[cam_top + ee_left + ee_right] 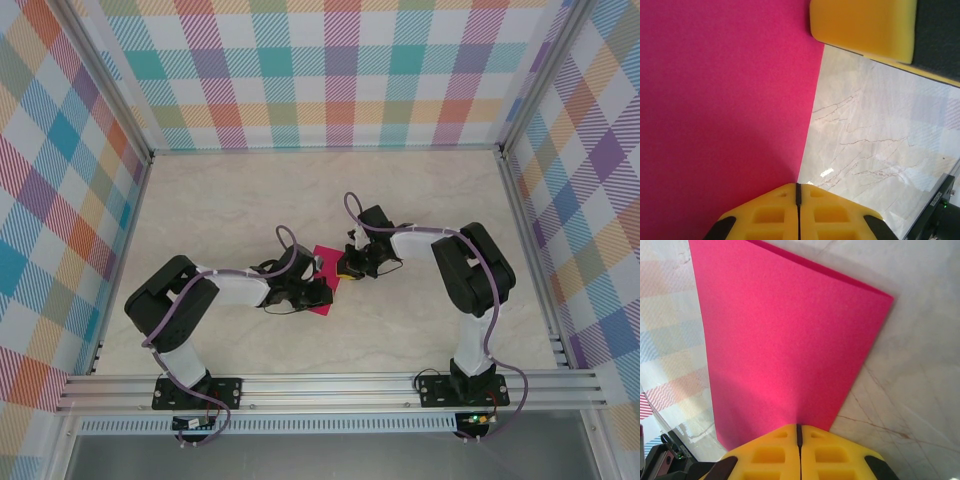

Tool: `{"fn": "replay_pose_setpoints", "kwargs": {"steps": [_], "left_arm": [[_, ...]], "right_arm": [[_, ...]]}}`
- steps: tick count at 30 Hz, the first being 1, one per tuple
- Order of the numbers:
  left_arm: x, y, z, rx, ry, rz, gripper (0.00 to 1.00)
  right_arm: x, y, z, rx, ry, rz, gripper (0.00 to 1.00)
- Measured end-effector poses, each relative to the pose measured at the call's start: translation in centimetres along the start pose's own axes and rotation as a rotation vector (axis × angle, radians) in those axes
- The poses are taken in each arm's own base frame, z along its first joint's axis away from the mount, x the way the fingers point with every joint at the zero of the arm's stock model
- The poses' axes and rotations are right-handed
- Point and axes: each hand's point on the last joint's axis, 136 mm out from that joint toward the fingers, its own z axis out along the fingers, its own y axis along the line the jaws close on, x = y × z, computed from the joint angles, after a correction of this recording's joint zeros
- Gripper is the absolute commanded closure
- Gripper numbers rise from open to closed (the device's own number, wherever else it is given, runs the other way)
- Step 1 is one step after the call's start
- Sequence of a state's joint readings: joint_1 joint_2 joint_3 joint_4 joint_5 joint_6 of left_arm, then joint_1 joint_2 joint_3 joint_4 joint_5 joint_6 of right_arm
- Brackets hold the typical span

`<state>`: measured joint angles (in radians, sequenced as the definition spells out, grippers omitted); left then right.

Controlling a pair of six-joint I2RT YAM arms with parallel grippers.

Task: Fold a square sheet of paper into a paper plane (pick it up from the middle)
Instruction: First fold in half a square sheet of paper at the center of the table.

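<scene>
Pink paper sheet (324, 256) half folded

Top view: it lies on the table (220, 200) between the arms, long axis near to far; its nose end is unclear. Left wrist view: left gripper (798, 192) pressed together at the sheet's edge. Right wrist view: right gripper (799, 432) likewise closed, over a doubled layer. Best pressed flat, rubbing along the crease, edges aligned

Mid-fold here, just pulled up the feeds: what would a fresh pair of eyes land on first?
The magenta-pink sheet of paper at the middle of the pale marble-patterned table, loud against it. Next, the left arm's yellow fingers and the right arm's yellow fingers, both pairs shut, meeting at that sheet from opposite sides.
</scene>
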<state>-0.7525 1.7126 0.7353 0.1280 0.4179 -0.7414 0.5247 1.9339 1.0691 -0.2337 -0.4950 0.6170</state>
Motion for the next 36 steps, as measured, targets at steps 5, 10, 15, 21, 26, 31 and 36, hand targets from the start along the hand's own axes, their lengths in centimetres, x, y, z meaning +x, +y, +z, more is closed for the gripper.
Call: {"fn": "replay_pose_setpoints", "kwargs": {"steps": [5, 10, 15, 21, 26, 31, 36], "left_arm": [[0.7, -0.1, 0.0, -0.012, 0.013, 0.026, 0.94], [1.6, 0.0, -0.2, -0.03, 0.033, 0.043, 0.94], [2.2, 0.1, -0.4, -0.04, 0.044, 0.048, 0.94], [3.0, 0.4, -0.8, -0.055, 0.059, 0.054, 0.94], [3.7, 0.7, -1.2, -0.08, 0.078, 0.059, 0.94], [3.4, 1.3, -2.1, -0.134, 0.046, 0.055, 0.92], [1.1, 0.5, -4.3, -0.183, -0.074, 0.04, 0.8]], "right_arm": [[0.0, 0.0, 0.0, 0.0, 0.001, 0.003, 0.94], [0.0, 0.0, 0.0, 0.0, 0.001, 0.003, 0.94], [0.0, 0.0, 0.0, 0.0, 0.001, 0.004, 0.94], [0.0, 0.0, 0.0, -0.002, 0.003, 0.005, 0.94], [0.0, 0.0, 0.0, -0.003, 0.003, 0.006, 0.94], [-0.1, 0.1, 0.0, -0.006, 0.002, 0.004, 0.94], [-0.3, 0.1, -0.3, 0.008, -0.017, -0.003, 0.87]]}}
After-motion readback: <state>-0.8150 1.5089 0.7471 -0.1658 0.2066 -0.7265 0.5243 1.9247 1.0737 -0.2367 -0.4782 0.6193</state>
